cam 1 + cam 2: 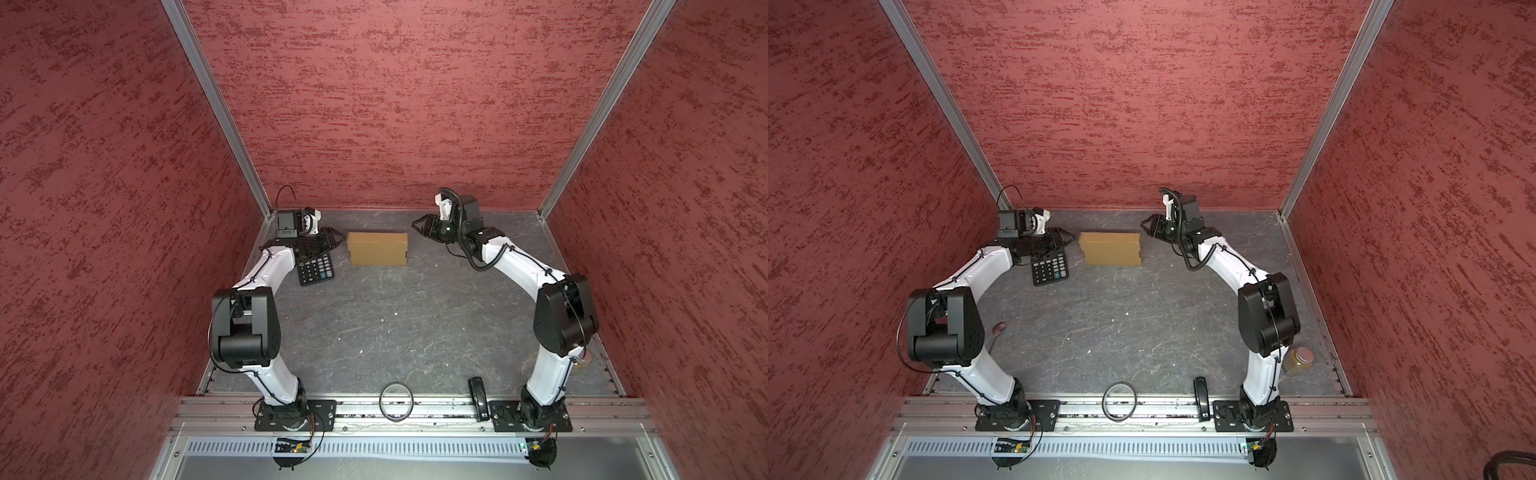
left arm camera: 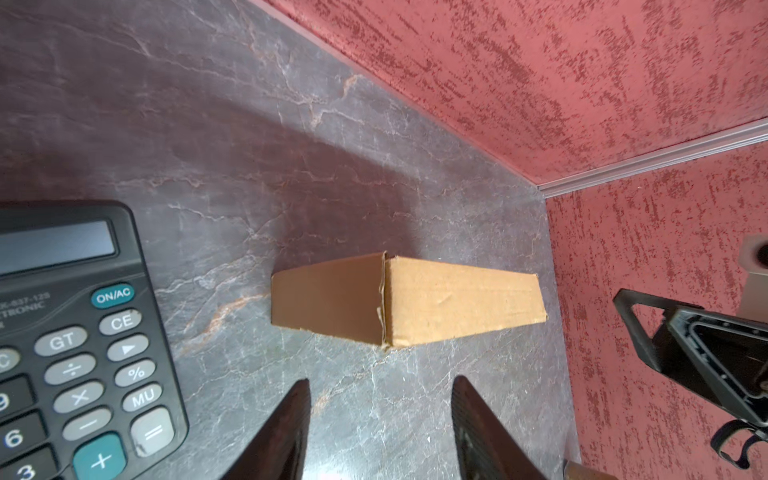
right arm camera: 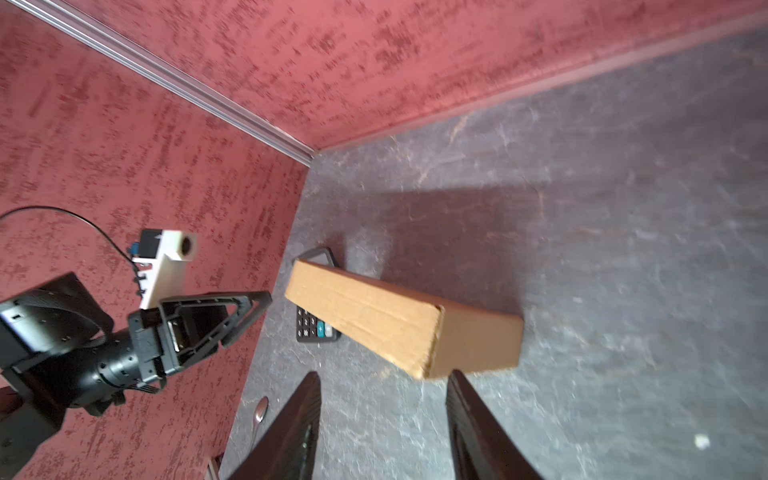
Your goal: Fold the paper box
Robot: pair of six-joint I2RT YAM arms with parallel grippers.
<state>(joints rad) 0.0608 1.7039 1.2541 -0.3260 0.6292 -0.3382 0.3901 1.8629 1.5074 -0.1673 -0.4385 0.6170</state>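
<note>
The paper box is a closed tan cardboard block lying flat near the back wall. In the left wrist view one short end of the paper box faces my left gripper, which is open with only bare table between its fingers. That left gripper hangs just left of the box, a small gap away. My right gripper hovers just right of the box, also apart from it. In the right wrist view my right gripper is open and empty, near a corner of the box.
A black calculator lies under the left forearm, beside the box. A dark ring and a black handheld device sit at the front rail. A jar stands by the right arm's base; a spoon lies at the left.
</note>
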